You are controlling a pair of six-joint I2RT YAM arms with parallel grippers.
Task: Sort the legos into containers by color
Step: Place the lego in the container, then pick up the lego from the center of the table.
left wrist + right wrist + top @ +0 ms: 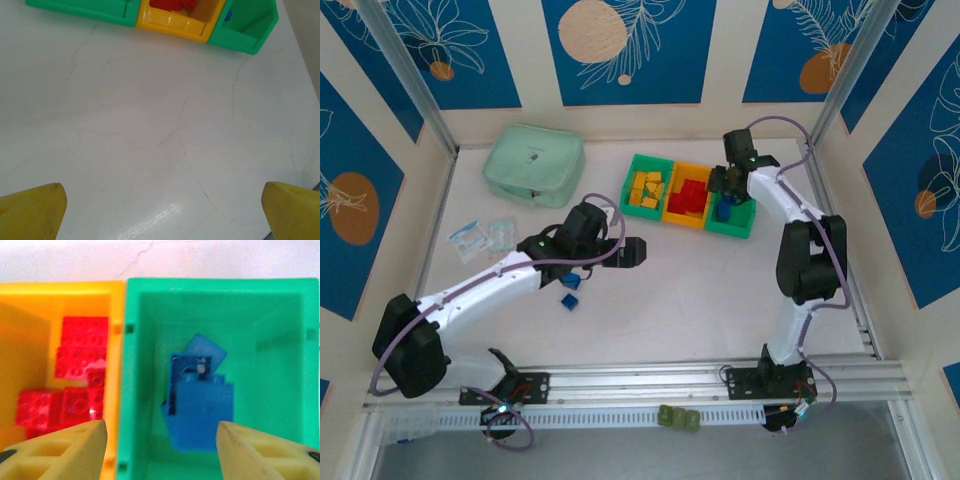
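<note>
Legos (pixel 692 196) sit mostly in the containers (pixel 685 223), a row of three joined bins at the far side of the table (pixel 720 300), right of centre. In the top view the row's long axis runs left to right, with its right end tipped a little toward the arm bases.

Left green bin (pixel 650 162): yellow bricks (pixel 647 188) in a loose heap.
Middle orange-yellow bin (pixel 692 170): red bricks (pixel 75 385), studs up, lying close together near the wall shared with the right bin.
Right green bin (pixel 215 285): blue bricks (pixel 200 410), piled mid-floor. The biggest lies flat, its edges about square to the bin walls. One behind it is tilted, with a corner cocked toward the bin's far right corner.

A loose blue lego (pixel 569 298) lies on the table just beside the left forearm, well apart from the bins. It is too small for me to call its long axis.

Right gripper (pixel 161 427) hangs straight over the right green bin. Its jaws are partly spread with nothing between the fingers (pixel 65 452), and the blue bricks lie below the gap.

Left gripper (pixel 163 192) hovers over bare table, jaws spread wide and empty. It points toward the bins, whose front walls I see along the top edge of its wrist view.
</note>
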